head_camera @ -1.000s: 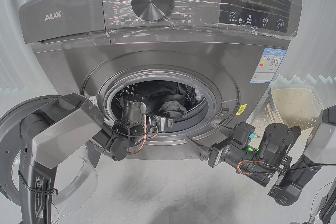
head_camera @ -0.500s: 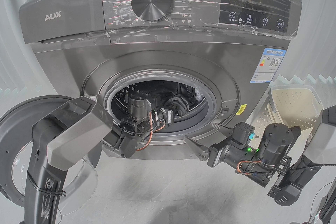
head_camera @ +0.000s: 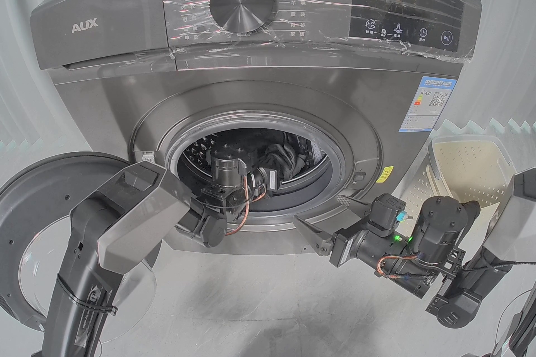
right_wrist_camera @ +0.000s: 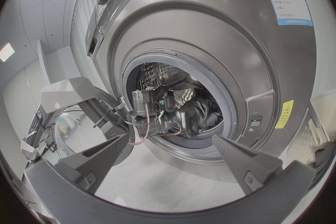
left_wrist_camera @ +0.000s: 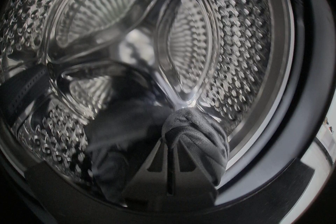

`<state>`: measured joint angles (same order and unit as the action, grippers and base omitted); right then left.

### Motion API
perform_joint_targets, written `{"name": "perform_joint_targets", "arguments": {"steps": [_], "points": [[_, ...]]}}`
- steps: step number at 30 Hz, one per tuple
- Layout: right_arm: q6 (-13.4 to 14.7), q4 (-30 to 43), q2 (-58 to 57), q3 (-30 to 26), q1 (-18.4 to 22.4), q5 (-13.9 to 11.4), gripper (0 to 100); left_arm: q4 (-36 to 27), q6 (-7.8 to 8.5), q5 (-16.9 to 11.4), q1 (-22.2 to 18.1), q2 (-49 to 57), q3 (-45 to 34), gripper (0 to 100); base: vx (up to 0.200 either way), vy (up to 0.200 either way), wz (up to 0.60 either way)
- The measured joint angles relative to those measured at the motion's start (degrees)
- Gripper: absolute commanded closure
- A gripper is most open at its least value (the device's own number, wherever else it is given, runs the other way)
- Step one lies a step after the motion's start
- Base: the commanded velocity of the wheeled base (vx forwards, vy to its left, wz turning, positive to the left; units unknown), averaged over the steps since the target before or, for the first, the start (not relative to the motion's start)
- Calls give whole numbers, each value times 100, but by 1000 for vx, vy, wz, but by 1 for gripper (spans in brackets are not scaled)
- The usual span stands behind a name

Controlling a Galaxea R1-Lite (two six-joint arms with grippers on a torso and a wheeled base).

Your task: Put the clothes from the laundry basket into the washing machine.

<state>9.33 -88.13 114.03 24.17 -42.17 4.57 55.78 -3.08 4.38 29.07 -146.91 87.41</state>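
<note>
Left pincer (left_wrist_camera: 170,146), clenched on a dark garment (left_wrist_camera: 199,140), has pushed deeper into the washing machine (head_camera: 268,90), so release looks near; right pincer (head_camera: 316,208) gapes at the opening's 5 o'clock.

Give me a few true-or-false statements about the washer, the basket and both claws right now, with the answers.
1. The door of the washing machine is closed. False: it hangs open on the robot's left.
2. The left claw is inside the drum, shut on a dark garment. True.
3. The right claw is shut. False: it is open, outside the drum.
4. The laundry basket stands on the washing machine's right side. True.
</note>
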Motion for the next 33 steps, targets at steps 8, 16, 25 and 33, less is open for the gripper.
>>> {"name": "perform_joint_targets", "arguments": {"steps": [8,16,25,33], "points": [[0,0,0,2,-5,-1,0,-200,-33,455,-269,-494,1832,100,0,0,0],[0,0,2,7,-9,-1,0,-382,-148,697,-601,-948,2654,100,0,0,0],[0,0,2,0,-9,0,0,-474,-316,701,-579,-1023,2659,0,0,0,0],[0,0,2,-1,-9,0,0,-455,-307,697,-499,-651,1571,0,0,0,0]]}}
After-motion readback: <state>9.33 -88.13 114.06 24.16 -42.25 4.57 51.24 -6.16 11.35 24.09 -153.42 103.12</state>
